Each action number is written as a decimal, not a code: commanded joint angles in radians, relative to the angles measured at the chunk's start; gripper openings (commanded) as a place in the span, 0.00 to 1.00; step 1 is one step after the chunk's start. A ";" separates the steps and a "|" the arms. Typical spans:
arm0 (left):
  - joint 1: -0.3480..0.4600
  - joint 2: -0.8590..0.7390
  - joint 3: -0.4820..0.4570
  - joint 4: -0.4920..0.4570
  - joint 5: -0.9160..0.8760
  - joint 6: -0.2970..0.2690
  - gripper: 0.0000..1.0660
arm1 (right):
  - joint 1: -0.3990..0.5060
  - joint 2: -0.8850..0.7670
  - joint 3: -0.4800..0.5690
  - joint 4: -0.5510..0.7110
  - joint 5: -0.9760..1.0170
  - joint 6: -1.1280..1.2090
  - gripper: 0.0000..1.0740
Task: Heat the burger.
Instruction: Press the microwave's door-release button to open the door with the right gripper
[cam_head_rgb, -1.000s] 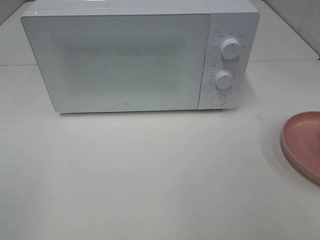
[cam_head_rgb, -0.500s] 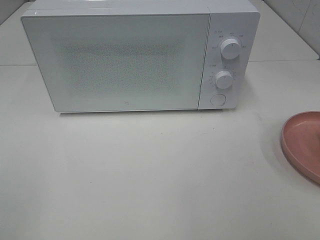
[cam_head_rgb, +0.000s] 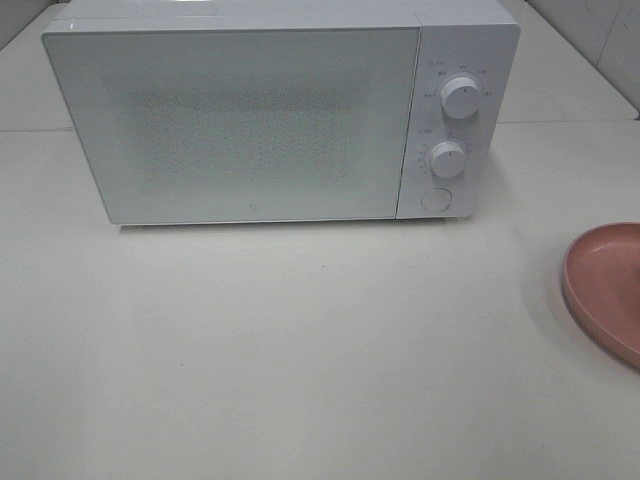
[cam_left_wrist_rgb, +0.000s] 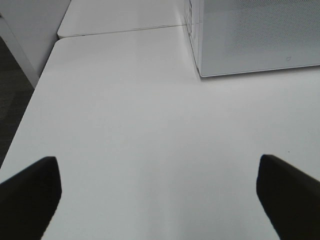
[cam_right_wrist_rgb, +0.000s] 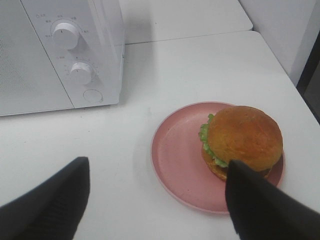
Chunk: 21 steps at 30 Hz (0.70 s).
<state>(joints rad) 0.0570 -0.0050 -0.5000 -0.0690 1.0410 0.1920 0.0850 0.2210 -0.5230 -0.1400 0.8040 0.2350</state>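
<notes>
A white microwave (cam_head_rgb: 250, 110) sits at the far side of the white table (cam_head_rgb: 300, 350), its door (cam_head_rgb: 240, 125) shut and facing the near edge. On its right-hand panel there are two round knobs, the upper knob (cam_head_rgb: 460, 97) above the lower knob (cam_head_rgb: 448, 159), and a round button (cam_head_rgb: 435, 199) below them. A pink plate (cam_head_rgb: 605, 285) lies at the right, well apart from the microwave and partly cut off by the edge of the view.

Here's a test-kitchen setup, more lab than home: a white microwave (cam_head_rgb: 250, 120) with two dials sits on plain white tabletop (cam_head_rgb: 300, 350) sections pushed together, pink plate (cam_head_rgb: 605, 285) alongside.
</notes>
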 joint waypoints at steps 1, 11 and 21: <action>-0.006 -0.005 0.003 -0.003 0.001 -0.001 0.94 | -0.007 0.067 -0.006 0.000 -0.071 -0.001 0.68; -0.006 -0.005 0.003 -0.003 0.001 -0.001 0.94 | -0.007 0.255 0.019 0.007 -0.258 -0.001 0.68; -0.006 -0.005 0.003 -0.003 0.001 -0.001 0.94 | -0.007 0.429 0.019 0.006 -0.407 -0.001 0.68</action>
<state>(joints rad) 0.0570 -0.0050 -0.5000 -0.0690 1.0410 0.1920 0.0850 0.6410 -0.5050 -0.1350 0.4210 0.2350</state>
